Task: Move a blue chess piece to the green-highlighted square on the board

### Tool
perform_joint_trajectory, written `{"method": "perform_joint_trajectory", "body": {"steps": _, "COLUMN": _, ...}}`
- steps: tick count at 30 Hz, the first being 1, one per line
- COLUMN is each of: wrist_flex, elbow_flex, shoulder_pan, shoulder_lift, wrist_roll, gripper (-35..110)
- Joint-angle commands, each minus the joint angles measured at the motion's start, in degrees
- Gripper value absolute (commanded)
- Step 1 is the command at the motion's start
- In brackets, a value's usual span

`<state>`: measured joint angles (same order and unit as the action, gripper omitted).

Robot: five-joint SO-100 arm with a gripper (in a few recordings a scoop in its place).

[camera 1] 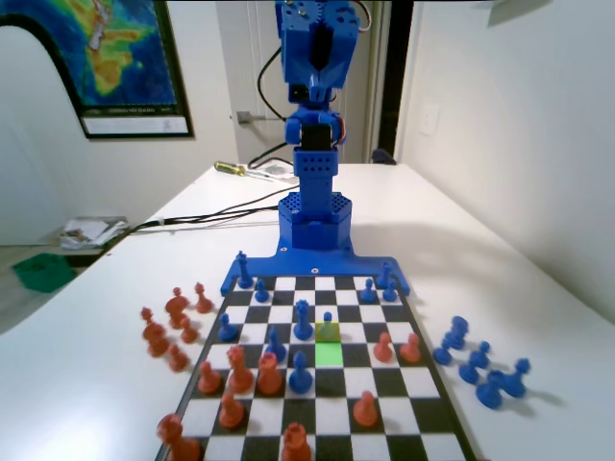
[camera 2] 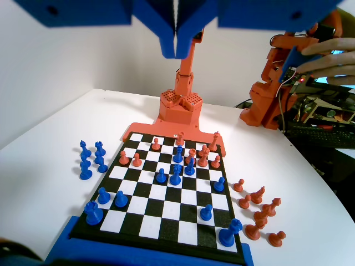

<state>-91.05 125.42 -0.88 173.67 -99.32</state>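
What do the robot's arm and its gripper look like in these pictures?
The arm is built from bright blue plastic blocks, with black parts between the segments. Its base is a blue block with a grid of small holes. Thin red and white wires show near the top, and black cables run over the table behind it. In the wrist view, the gripper has two blue pointed jaws.

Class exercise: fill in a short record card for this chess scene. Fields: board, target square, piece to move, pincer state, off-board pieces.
board: the board, chequered, blue and orange-red pieces on it
target square: the green-highlighted square, vacant
piece to move: the blue chess piece, on the yellow-tinted square just behind the green one
pincer state: the pincer raised above the board, jaws together, holding nothing
off-board pieces: blue captured pieces right, orange-red captured pieces left, fixed view
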Motion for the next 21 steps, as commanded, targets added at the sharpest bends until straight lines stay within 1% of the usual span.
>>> {"method": "perform_joint_trajectory", "body": {"steps": 1, "wrist_flex": 1.05, "elbow_flex": -0.35, "shoulder_pan": -0.44, "shoulder_lift": 1.32, "wrist_roll": -0.18, "gripper": 2}}
{"method": "perform_joint_trajectory", "body": {"steps": 13, "wrist_flex": 1.05, "elbow_flex": -0.26, "shoulder_pan": -0.44, "shoulder_lift": 1.32, "wrist_roll": -0.18, "gripper": 6}}
{"method": "perform_joint_trajectory", "body": {"steps": 16, "wrist_flex": 1.05, "elbow_flex": -0.26, "shoulder_pan": -0.79, "shoulder_lift": 0.97, "wrist_roll": -0.44, "gripper": 1}}
{"method": "perform_joint_trajectory", "body": {"steps": 21, "wrist_flex": 0.97, "elbow_flex": -2.81, "shoulder_pan": -0.7, "shoulder_lift": -2.81, "wrist_roll": 2.2, "gripper": 1}}
